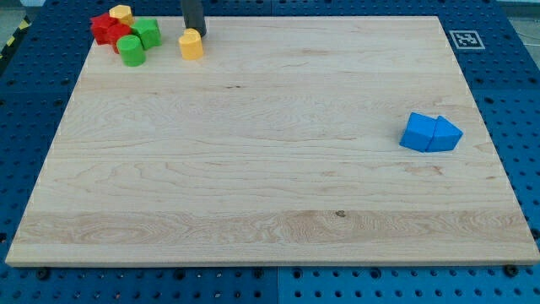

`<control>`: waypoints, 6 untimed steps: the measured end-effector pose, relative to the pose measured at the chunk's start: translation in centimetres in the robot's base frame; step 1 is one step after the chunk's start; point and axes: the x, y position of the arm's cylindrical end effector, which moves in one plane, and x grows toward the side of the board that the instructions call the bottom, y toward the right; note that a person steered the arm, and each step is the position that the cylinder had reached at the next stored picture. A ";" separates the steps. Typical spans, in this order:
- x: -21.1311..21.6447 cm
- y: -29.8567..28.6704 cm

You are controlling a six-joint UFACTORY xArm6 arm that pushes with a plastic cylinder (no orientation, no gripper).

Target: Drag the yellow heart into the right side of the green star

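Since my tip (196, 34), a bare rod with no jaws to open or close, is sitting low just behind the yellow heart (191, 45), at its back right side, it is lining up to nudge it leftward toward the green star (147, 32) nearby

I have one camera, looking down at a slant over the whole wooden board (270, 169) from its near edge. Its mounting seems fairly high, though I can't be sure.
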 end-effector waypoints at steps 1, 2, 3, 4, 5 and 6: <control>0.0 0.5; 0.0 2.4; 0.0 3.6; 1.3 3.6; 3.8 3.2; 6.4 2.8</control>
